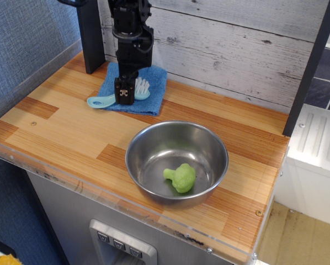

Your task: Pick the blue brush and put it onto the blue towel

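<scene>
The blue brush (101,101) is light turquoise with white bristles. It lies level in my gripper (124,97), which is shut on its middle. The bristle head sits over the blue towel (154,91). The looped handle sticks out to the left, past the towel's edge and over the wood. The towel lies flat at the back left of the counter, against the plank wall. My gripper is low over the towel's front left part. I cannot tell whether the brush touches the cloth.
A steel bowl (205,147) stands in the middle front of the counter with a green broccoli-like toy (180,178) inside. A black post (90,34) stands just left of the towel. Another black post (310,69) is at the right. The counter's front edge is near.
</scene>
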### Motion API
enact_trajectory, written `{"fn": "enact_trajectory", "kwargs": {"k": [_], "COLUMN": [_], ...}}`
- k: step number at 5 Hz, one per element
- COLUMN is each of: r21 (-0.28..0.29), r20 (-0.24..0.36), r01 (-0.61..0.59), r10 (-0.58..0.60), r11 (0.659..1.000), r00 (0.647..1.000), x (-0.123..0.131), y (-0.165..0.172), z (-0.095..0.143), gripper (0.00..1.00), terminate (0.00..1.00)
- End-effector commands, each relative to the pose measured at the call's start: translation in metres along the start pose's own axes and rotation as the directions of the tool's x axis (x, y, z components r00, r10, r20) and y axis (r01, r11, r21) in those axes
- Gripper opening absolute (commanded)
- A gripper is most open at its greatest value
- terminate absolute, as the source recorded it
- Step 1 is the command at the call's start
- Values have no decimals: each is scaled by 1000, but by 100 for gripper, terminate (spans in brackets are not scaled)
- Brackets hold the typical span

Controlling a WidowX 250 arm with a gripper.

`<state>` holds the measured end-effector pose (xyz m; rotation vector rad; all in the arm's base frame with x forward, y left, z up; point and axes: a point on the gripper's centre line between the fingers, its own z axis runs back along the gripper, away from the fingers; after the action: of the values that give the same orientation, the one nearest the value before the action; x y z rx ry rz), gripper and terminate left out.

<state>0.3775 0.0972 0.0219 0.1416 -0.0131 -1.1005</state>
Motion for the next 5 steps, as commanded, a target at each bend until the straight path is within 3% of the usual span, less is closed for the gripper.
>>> {"fn": "enact_trajectory", "kwargs": {"k": [1, 2, 3, 5], "r21": [50, 55, 59, 118], "r20": [-6, 9, 78, 149], "r01": [-28, -32, -42, -64], "r10": [29, 32, 38, 46], "r11": [998, 998, 997, 991], "r00": [1000, 999, 996, 988], "x": [-3, -3, -7, -12], "y": [6, 8, 11, 6], "z": [20, 28, 58, 115], "gripper": [100, 100, 100, 100], "terminate": [0, 0, 0, 0]}}
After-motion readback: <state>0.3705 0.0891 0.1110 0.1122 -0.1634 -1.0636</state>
